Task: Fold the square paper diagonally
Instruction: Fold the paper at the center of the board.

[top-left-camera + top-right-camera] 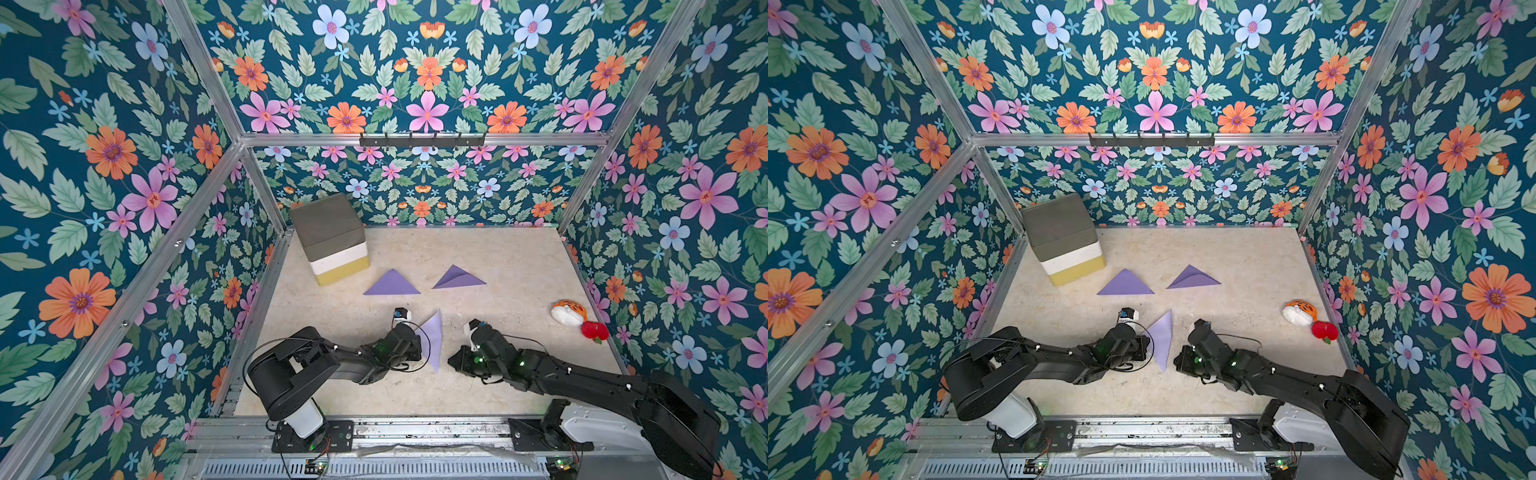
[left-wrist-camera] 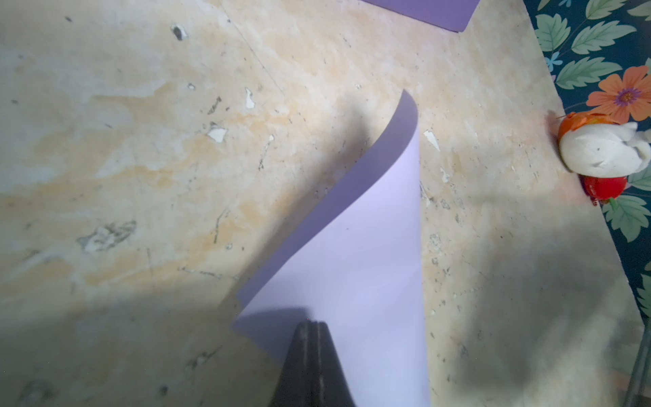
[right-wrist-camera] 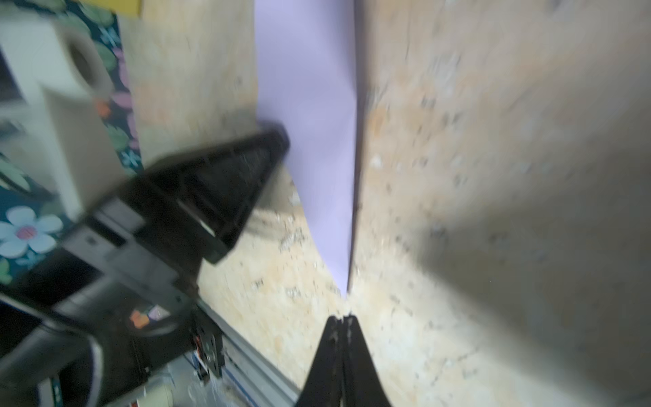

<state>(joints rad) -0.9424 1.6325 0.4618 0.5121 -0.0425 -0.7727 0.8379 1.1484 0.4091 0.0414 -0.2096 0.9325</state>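
My left gripper (image 2: 311, 326), jaws closed, rests its tip on the folded purple paper (image 1: 432, 337), lower centre in both top views. My right gripper (image 3: 341, 319), closed and empty, sits just off the paper's lower tip. The flap bows up (the crease looks soft), so lifting away could let it spring open.

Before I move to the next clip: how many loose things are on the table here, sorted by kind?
Purple paper: 3
Block stack: 1
Small toy: 2
Total: 6
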